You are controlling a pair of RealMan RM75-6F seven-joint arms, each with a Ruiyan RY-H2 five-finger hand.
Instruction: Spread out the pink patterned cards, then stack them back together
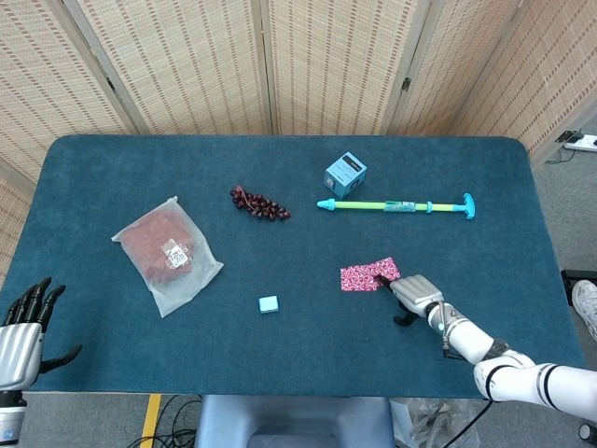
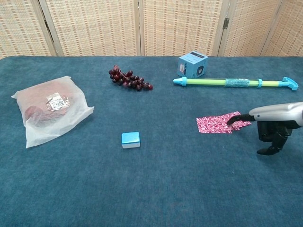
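Right hand [image 2: 272, 124]: one finger stretched out, tip pressed on the right end of the cards [image 2: 221, 123], other fingers curled under.
Left hand [image 1: 20, 331]: spread, holding nothing, off the near-left table corner.
Cards: fanned slightly, just left of the right hand.
Table [image 2: 156, 184]: blue cloth; woven screens [image 2: 142, 26] behind.

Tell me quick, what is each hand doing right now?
Left hand: open, holding nothing, at the table's near edge.
Right hand: one finger pressing the pink patterned cards; other fingers curled, gripping nothing.

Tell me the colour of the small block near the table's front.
Light blue block, clearest in the chest view.
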